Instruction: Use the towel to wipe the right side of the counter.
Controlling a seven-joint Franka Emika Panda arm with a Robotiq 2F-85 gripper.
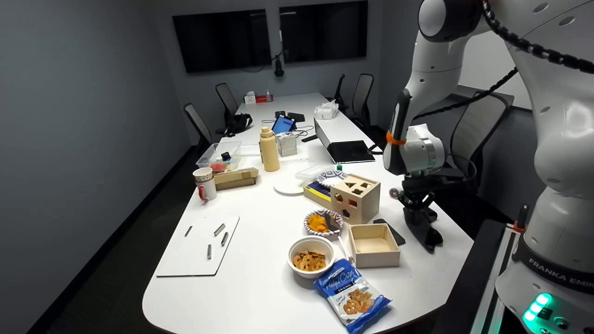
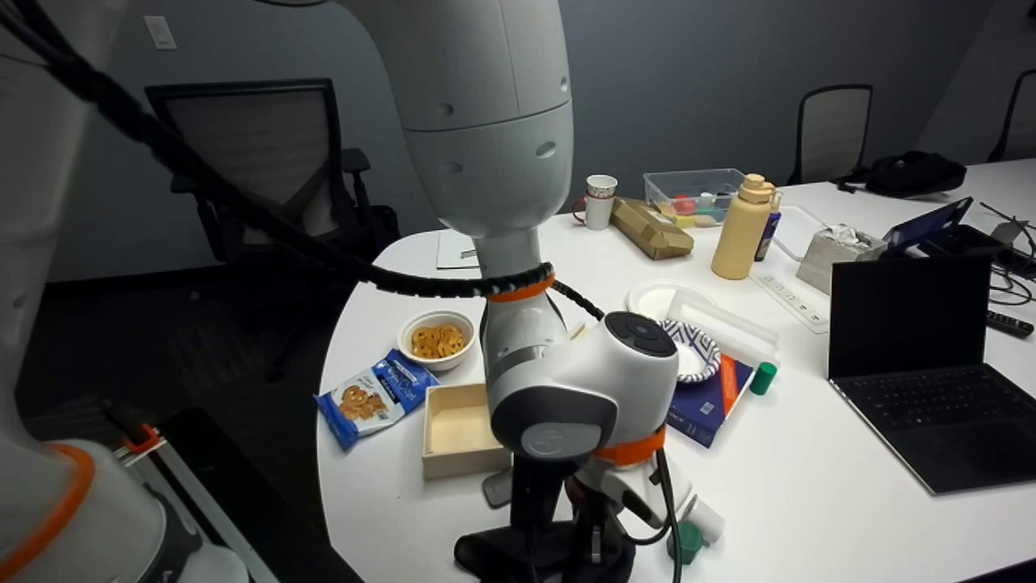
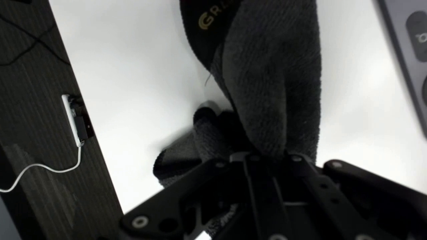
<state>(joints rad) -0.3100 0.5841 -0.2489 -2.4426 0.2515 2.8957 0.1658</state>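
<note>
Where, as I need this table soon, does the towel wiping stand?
Done: the black two-fingered gripper is closed on the fuzzy dark-grey towel. In hand: the towel lies bunched on the smooth white tabletop, near its edge; whether it is sweeping, the pictures cannot show. Left: probably wiping strokes there, then release, as the towel is gripped; how much is wiped, I cannot tell.

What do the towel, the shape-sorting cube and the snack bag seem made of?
Towel: matte fabric, perhaps terry; fuzzy pile shows.
Shape-sorting cube: probably wood, low sheen, judging by pale tan panels; grain unclear.
Snack bag: likely plastic film, slightly glossy; creases and bright patches suggest it.
</note>
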